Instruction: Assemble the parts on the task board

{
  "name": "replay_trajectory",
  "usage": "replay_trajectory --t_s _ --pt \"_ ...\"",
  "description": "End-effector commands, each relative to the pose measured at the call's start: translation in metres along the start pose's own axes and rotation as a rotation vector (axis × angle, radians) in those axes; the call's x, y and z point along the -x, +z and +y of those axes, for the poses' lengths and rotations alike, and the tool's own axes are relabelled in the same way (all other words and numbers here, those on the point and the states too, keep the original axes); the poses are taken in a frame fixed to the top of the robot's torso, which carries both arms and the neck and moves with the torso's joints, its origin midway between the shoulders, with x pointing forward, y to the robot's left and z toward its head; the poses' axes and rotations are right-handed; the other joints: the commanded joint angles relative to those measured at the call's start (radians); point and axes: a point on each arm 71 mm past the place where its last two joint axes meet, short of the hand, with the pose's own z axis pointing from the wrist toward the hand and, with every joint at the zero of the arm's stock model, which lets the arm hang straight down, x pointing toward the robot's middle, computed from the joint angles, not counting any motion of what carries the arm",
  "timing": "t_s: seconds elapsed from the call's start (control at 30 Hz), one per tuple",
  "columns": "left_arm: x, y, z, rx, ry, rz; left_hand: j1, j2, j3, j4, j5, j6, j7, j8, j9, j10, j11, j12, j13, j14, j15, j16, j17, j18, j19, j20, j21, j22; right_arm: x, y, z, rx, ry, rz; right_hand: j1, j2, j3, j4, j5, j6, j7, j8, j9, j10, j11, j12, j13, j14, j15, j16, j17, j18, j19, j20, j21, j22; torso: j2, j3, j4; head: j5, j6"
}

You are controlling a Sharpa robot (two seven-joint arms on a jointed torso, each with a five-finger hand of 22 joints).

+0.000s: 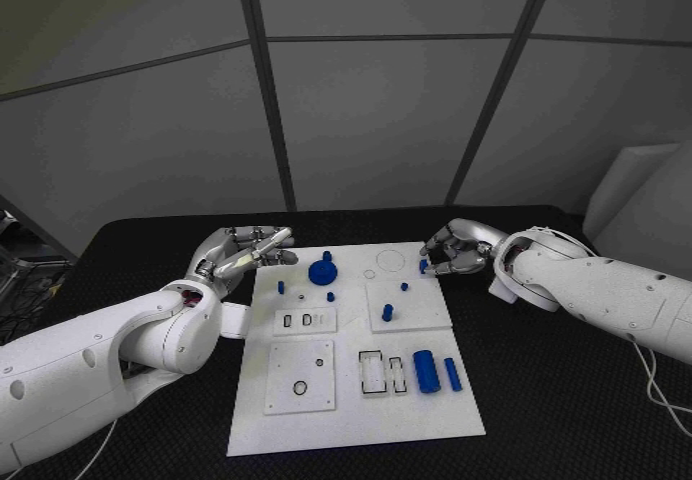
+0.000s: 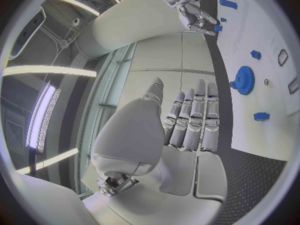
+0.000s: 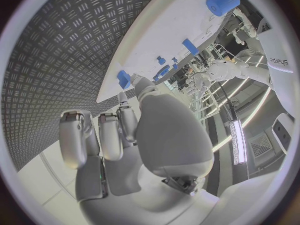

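Right hand (image 1: 459, 250) sits at the far right edge of the task board (image 1: 433, 420), fingers curled in, reaching around a small blue part (image 1: 424, 266) at the fingertips; likely about to grasp it and carry it to a slot. Left hand (image 1: 242, 250) hovers at the far left edge, fingers stretched flat side by side, holding nothing, probably kept off the board to leave room. Blue gear (image 1: 323, 270) stands near the far middle; a blue cylinder (image 1: 426, 371) and a thinner blue pin (image 1: 453, 374) lie near the front right. No readable writing on board or parts.
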Motion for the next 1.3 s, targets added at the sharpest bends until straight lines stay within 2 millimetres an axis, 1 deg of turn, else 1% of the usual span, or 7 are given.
replay_trajectory --t_s 0.03,0.2,0.33,0.6,0.83,1.17,1.3 --pt "-0.0023 0.0005 -0.0017 -0.014 -0.001 0.016 -0.001 0.006 -0.007 0.0 -0.006 0.001 0.009 -0.005 -0.001 -0.004 0.002 -0.003 -0.001 -0.004 0.0 -0.003 0.001 -0.018 0.0 0.006 -0.006 -0.001 -0.0008 0.001 0.0003 -0.004 -0.014 0.012 0.002 0.011 0.002 -0.006 0.003 0.011 -0.002 0.005 0.002 -0.003 0.002 0.003 0.029 0.071 0.0 -0.001 0.106 0.008 0.004 -0.001 -0.005 0.14 0.0 0.0003 0.0008 0.001 -0.001" --pt "-0.0021 0.0006 -0.0015 -0.014 -0.001 0.015 -0.001 0.006 -0.007 0.0 -0.006 0.001 0.009 -0.005 -0.001 -0.004 0.002 -0.003 -0.001 -0.004 0.0 -0.003 0.001 -0.018 0.0 0.006 -0.006 -0.001 -0.0027 0.0026 0.0011 -0.003 -0.022 0.021 0.001 0.016 0.003 -0.006 0.003 0.023 -0.004 0.011 0.004 -0.001 0.0 0.005 0.031 0.071 -0.001 -0.001 0.107 0.008 0.005 -0.001 -0.005 0.141 0.0 -0.0001 0.001 0.002 -0.003" --pt "-0.0015 0.0006 -0.0014 -0.013 0.0 0.013 -0.001 0.006 -0.007 0.0 -0.006 0.001 0.009 -0.005 -0.001 -0.004 0.002 -0.003 -0.001 -0.004 0.0 -0.003 0.001 -0.018 0.0 0.006 -0.006 -0.001 -0.0054 0.0033 0.0009 -0.004 -0.026 0.028 0.001 0.019 0.003 -0.006 0.003 0.029 -0.005 0.013 0.005 0.0 -0.001 0.007 0.032 0.072 -0.002 0.0 0.108 0.008 0.006 -0.002 -0.005 0.142 0.001 0.0003 -0.0008 0.005 -0.004" --pt "-0.0012 0.0005 -0.0014 -0.012 0.0 0.013 0.0 0.007 -0.008 0.0 -0.006 0.001 0.009 -0.006 -0.001 -0.004 0.002 -0.003 -0.001 -0.004 0.0 -0.003 0.001 -0.018 0.0 0.006 -0.006 -0.002 -0.0076 0.0037 -0.0016 -0.012 -0.028 0.031 0.0 0.023 0.004 -0.006 0.002 0.039 -0.007 0.017 0.006 0.002 -0.003 0.009 0.034 0.072 -0.003 0.0 0.108 0.008 0.006 -0.003 -0.004 0.142 0.0 -0.0002 -0.0002 0.004 -0.006" --pt "-0.0012 0.0006 -0.0013 -0.012 0.0 0.014 0.0 0.007 -0.007 -0.001 -0.005 0.002 0.009 -0.006 -0.001 -0.004 0.002 -0.004 -0.001 -0.004 0.0 -0.004 0.001 -0.018 0.0 0.006 -0.006 -0.002 -0.0083 0.0044 -0.0021 -0.016 -0.028 0.033 -0.001 0.026 0.005 -0.006 0.001 0.044 -0.008 0.02 0.007 0.002 -0.004 0.009 0.035 0.072 -0.004 0.0 0.109 0.008 0.007 -0.004 -0.004 0.143 0.0 0.0007 -0.0003 0.004 -0.009" --pt "-0.0014 0.0007 -0.0012 -0.012 -0.001 0.014 0.0 0.007 -0.007 -0.001 -0.005 0.002 0.009 -0.006 -0.001 -0.004 0.002 -0.004 -0.001 -0.004 0.0 -0.004 0.001 -0.018 0.0 0.006 -0.006 -0.002 -0.009 0.0063 -0.0007 -0.017 -0.029 0.023 -0.004 0.031 0.006 -0.005 -0.004 0.055 -0.011 0.024 0.009 0.004 -0.006 0.012 0.037 0.073 -0.006 0.001 0.111 0.007 0.009 -0.005 -0.003 0.145 0.0 0.0006 -0.0004 0.003 -0.011" --pt "-0.0017 0.0009 -0.001 -0.012 -0.001 0.015 0.0 0.007 -0.007 -0.001 -0.005 0.002 0.009 -0.006 -0.001 -0.004 0.002 -0.004 -0.001 -0.004 0.0 -0.004 0.001 -0.018 0.0 0.006 -0.006 -0.002 -0.0083 0.0067 -0.0011 -0.021 -0.03 0.011 -0.007 0.032 0.005 -0.003 -0.006 0.059 -0.012 0.026 0.009 0.005 -0.007 0.012 0.038 0.072 -0.007 0.0 0.11 0.007 0.008 -0.006 -0.003 0.145 -0.001 0.0006 0.0 0.003 -0.016"
